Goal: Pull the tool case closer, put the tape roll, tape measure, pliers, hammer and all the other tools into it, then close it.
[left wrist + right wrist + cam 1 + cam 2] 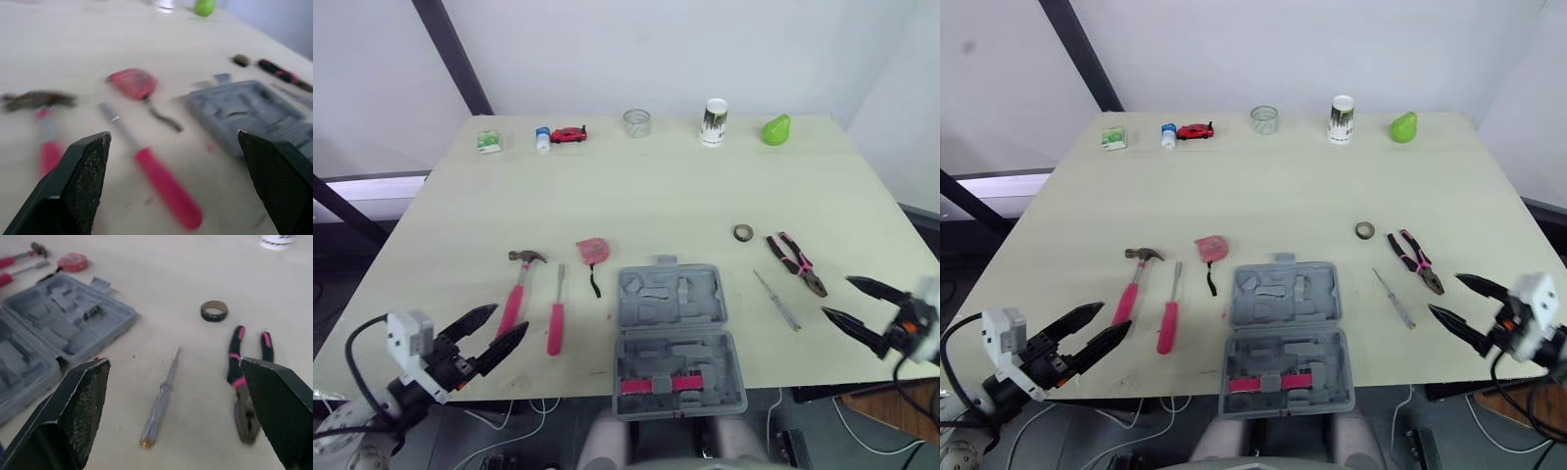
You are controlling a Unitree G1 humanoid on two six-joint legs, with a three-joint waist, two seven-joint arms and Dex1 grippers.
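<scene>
The left gripper [509, 318] is hanging at the lower left of the head view, its two fingers spread wide and holding nothing, just off the table's [636, 186] near edge. Its tips are pointing toward the hammer [521, 289] and the pink screwdriver [556, 315], which are lying side by side just above it in the frame. The tape measure [592, 251] is sitting a little right of them, its black strap trailing toward the case [675, 338].

The right gripper [838, 297] is hovering at the lower right, also wide open and empty. The pliers [795, 262] are lying just up and left of its tips, the grey screwdriver [777, 302] is resting between pliers and case, and the tape roll [743, 232] is sitting beside the pliers' handles.

The case is lying open at lower centre, reaching the table's near edge, with a pink strip showing in its nearer half.

Along the top of the table a green box [488, 141], a small bottle [542, 138], a toy car [570, 134], a jar [637, 121], a cup [715, 121] and a green pear shape [776, 129] are standing in a row.
</scene>
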